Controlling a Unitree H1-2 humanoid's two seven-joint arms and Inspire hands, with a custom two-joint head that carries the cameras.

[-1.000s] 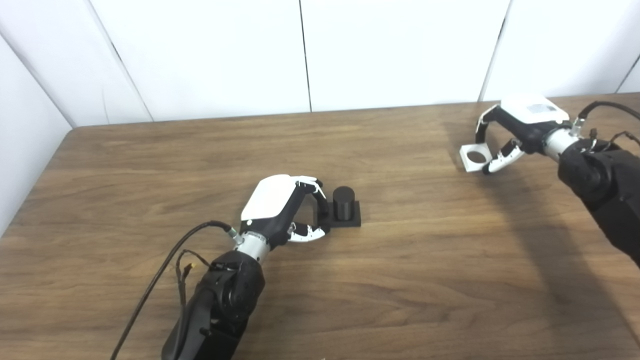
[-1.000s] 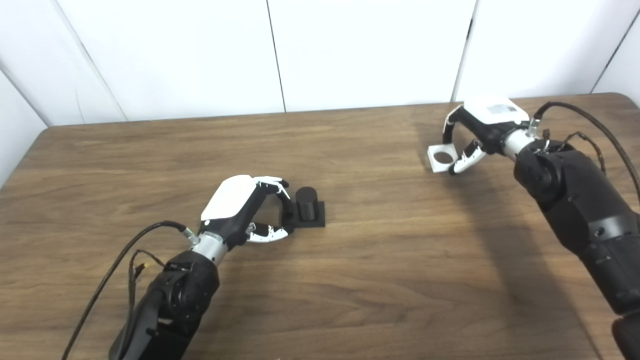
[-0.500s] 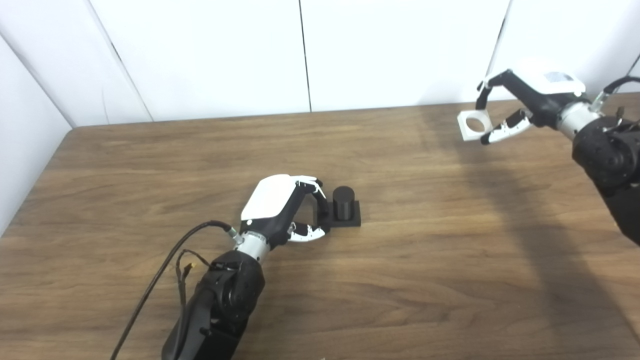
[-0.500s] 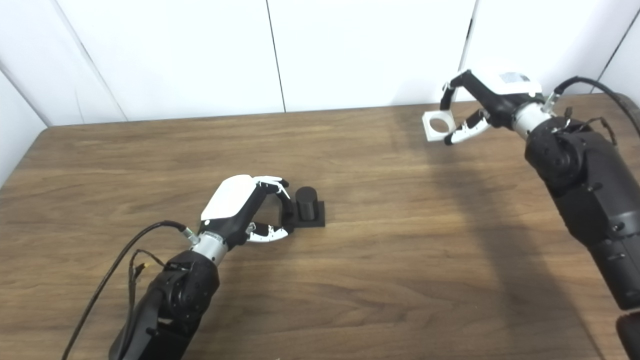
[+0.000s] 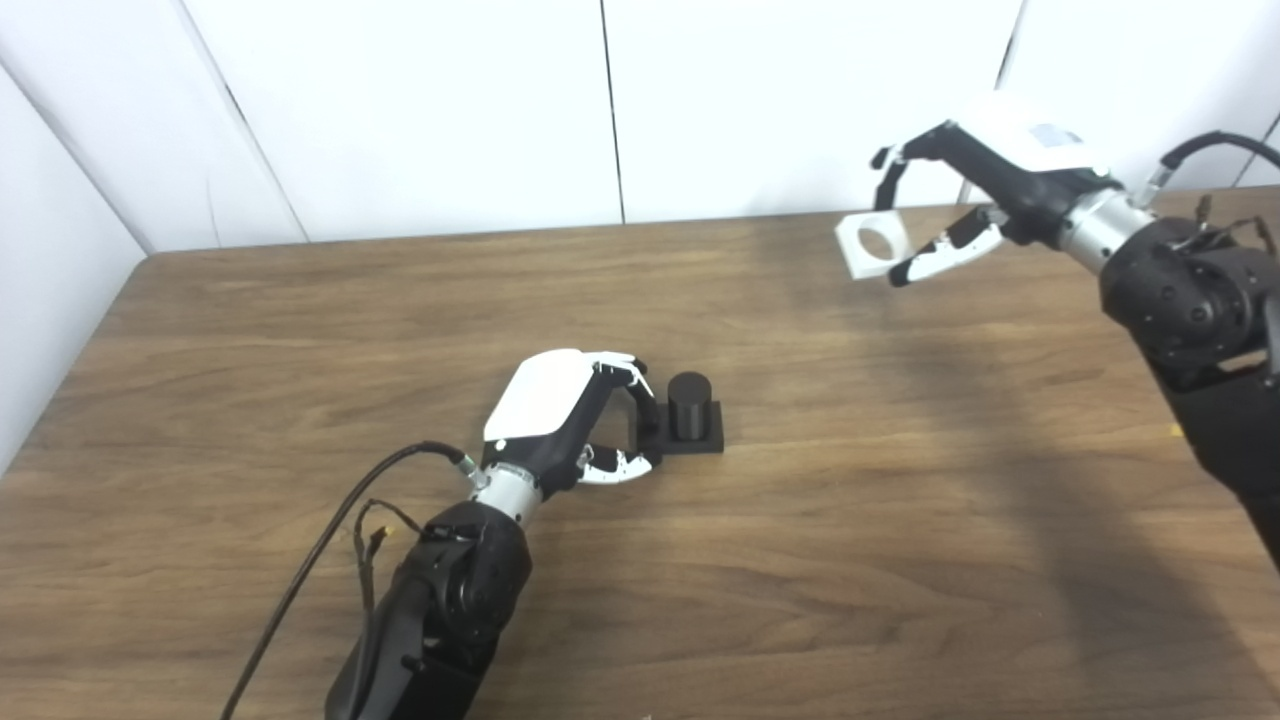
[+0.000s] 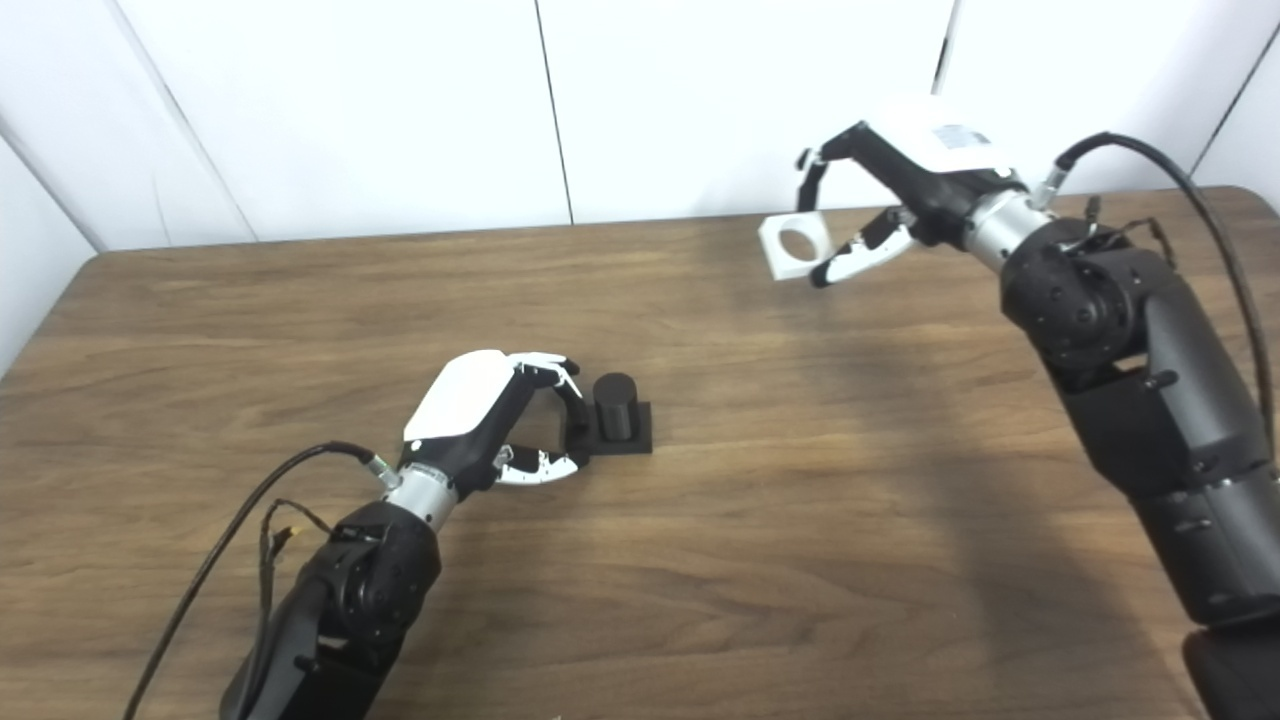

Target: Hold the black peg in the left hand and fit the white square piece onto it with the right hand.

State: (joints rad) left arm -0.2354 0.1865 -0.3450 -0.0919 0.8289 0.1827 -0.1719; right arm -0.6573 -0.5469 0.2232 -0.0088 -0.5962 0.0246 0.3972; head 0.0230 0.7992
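The black peg, a short cylinder on a square black base, stands on the wooden table near its middle. My left hand rests on the table just left of it, with fingers and thumb closed on the left edge of the base. My right hand is raised in the air at the far right and is shut on the white square piece, which has a round hole through it. The piece is held between fingers and thumb, well above the table and far right of the peg.
White wall panels stand behind the table's far edge. A black cable trails from my left arm across the near left of the table. The table's left edge lies close to a side wall.
My right hand has lifted the white square piece off the table and carried it up and to the left. My left hand and the peg have not moved.
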